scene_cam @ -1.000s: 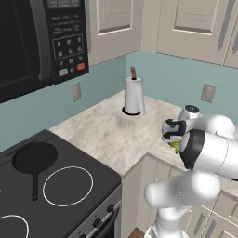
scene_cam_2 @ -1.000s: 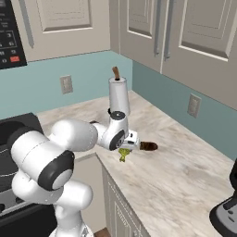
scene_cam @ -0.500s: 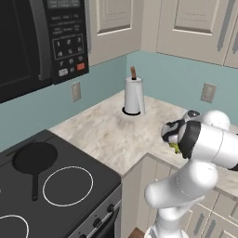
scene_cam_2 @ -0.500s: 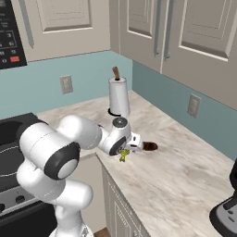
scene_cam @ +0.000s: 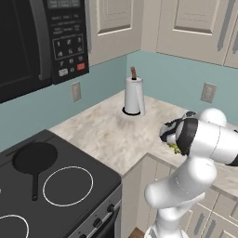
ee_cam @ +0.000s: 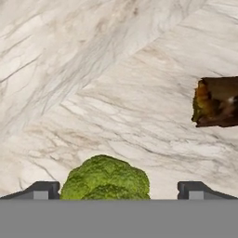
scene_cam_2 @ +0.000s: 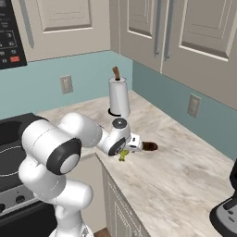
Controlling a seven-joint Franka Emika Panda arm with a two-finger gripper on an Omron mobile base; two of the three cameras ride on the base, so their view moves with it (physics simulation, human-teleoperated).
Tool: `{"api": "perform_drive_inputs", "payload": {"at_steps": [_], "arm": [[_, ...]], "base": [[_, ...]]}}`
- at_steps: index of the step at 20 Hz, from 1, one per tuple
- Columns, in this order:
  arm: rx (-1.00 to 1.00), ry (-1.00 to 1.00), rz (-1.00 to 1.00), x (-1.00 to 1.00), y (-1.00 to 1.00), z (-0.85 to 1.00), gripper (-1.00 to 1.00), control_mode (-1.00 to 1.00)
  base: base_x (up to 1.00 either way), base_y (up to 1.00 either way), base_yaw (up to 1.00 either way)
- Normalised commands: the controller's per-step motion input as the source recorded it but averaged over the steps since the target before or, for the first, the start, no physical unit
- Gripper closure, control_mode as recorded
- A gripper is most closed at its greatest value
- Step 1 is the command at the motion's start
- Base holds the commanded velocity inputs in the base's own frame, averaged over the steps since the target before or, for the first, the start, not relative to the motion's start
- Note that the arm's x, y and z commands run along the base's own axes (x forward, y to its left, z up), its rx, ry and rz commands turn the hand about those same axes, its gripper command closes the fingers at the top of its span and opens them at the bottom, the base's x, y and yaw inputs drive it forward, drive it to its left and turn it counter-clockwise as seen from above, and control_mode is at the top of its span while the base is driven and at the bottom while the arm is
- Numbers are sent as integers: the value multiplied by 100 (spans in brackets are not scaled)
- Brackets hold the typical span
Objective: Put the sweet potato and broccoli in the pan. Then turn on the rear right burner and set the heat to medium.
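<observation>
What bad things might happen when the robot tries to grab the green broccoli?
The gripper is open with the broccoli between its fingertips, but toward one side, so closing might push it away or pinch it crookedly. The sweet potato lies close by and might get bumped. The pan sits far off on the stove, so a weak grip might drop the broccoli.

Over the last second the arm has folded in tighter over the counter (scene_cam_2: pixel 176 180), its elbow swinging round while the hand (scene_cam_2: pixel 126 149) sank lower over the broccoli (scene_cam_2: pixel 123 156), which now sits between the wide-spread fingers (ee_cam: pixel 193 189) with the sweet potato (scene_cam_2: pixel 150 146) just beside.
</observation>
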Motion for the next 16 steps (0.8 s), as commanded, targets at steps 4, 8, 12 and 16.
{"api": "perform_drive_inputs", "payload": {"at_steps": [4,8,12,16], "arm": [[0,0,0,0,0,-18,-100,-100],[0,2,0,-1,0,-24,-100,-100],[0,5,0,-2,0,-18,-100,-100],[0,4,0,0,0,0,-100,-100]], "base": [[0,0,0],[0,0,0],[0,0,0],[0,0,0]]}}
